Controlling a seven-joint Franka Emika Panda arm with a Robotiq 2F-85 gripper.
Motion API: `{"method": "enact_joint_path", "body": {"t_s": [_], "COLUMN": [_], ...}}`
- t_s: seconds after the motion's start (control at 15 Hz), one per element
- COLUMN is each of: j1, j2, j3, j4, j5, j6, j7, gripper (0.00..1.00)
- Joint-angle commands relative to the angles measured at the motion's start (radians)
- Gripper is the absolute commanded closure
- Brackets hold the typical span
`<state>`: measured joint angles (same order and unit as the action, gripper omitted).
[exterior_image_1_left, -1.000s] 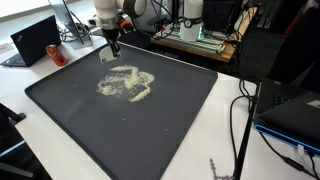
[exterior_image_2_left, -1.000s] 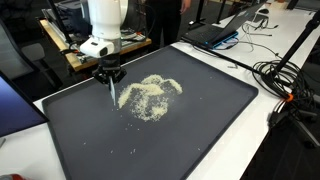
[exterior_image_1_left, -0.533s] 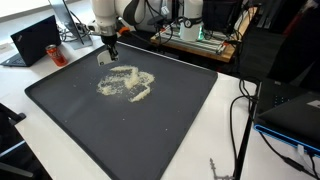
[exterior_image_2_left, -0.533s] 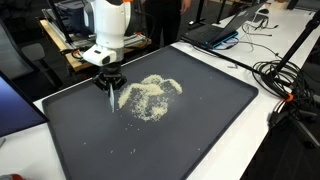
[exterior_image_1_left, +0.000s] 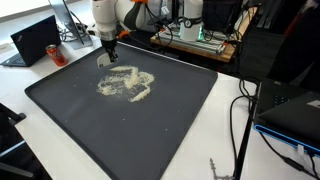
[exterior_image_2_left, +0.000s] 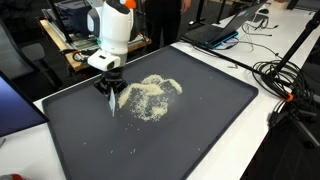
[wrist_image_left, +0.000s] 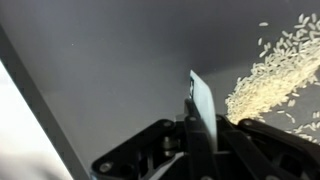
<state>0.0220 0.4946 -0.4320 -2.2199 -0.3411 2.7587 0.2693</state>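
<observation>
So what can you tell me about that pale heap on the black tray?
It looks like rice: small, long, cream-white, dry-looking grains, seen singly in the wrist view. They lie loose in a flat, irregular patch with curved streaks on the dark tray, toward the robot's end, with a few strays around. The thin pale blade in the shut pincer stands just beside its edge.

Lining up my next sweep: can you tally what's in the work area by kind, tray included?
black tray: 1
rice patch, loose grains spread on the tray: 1
flat blade, gripped upright beside the rice: 1
Total: 3
</observation>
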Motion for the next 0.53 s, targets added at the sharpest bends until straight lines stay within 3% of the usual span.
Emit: {"method": "enact_joint_path", "body": {"t_s": [0.0,0.47], "j1": [0.031,0.058], "j2": [0.038,0.058], "j3": [-0.028,-0.050], "j4": [0.026,0.039], "j5": [-0.041,-0.056], "j6": [-0.002,-0.012], "j7": [0.032,0.032], "gripper": [0.99,0.99]}}
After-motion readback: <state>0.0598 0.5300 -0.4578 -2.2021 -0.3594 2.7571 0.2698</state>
